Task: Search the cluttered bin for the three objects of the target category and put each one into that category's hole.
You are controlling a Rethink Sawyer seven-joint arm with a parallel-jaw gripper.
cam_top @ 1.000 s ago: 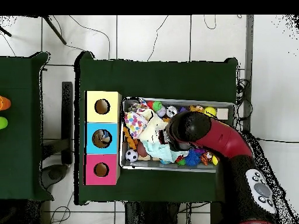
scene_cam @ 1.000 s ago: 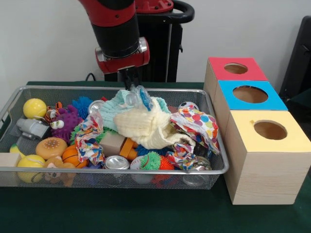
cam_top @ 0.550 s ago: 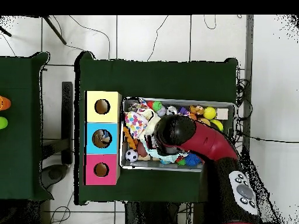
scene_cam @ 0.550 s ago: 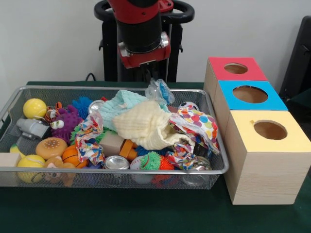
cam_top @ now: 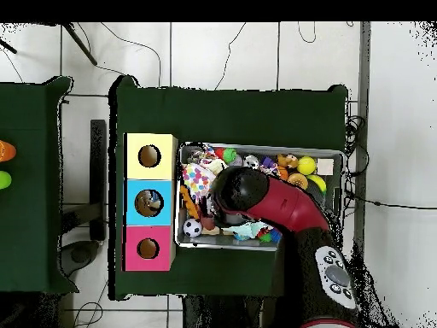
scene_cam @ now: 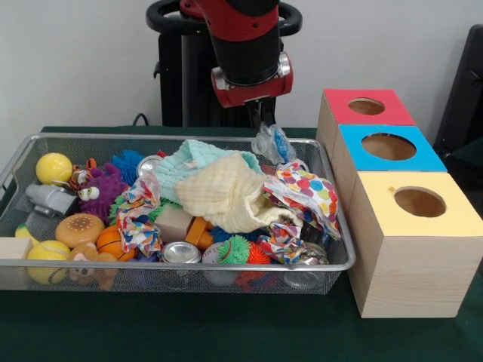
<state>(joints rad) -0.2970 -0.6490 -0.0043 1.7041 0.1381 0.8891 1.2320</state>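
Observation:
My gripper (scene_cam: 265, 128) hangs above the right rear part of the wire bin (scene_cam: 181, 265), shut on a crushed clear plastic bottle with a blue label (scene_cam: 274, 145). The bottle dangles over the polka-dot cloth (scene_cam: 308, 192), clear of the pile. To the right stand three wooden boxes with round holes: red top (scene_cam: 367, 106), blue top (scene_cam: 389, 146), yellow top (scene_cam: 419, 202). In the overhead view the arm (cam_top: 241, 191) hides the gripper and bottle; the blue box's hole (cam_top: 149, 202) has something inside it.
The bin holds a cream cloth (scene_cam: 226, 196), a teal cloth (scene_cam: 192, 162), a drinks can (scene_cam: 181, 253), yellow balls (scene_cam: 54, 167), a purple spiky toy (scene_cam: 102, 188) and a burger toy (scene_cam: 79, 228). The boxes touch the bin's right end.
The gripper has carried the bottle to the right across the bin and slightly up, from over the teal cloth to near the bin's right end.

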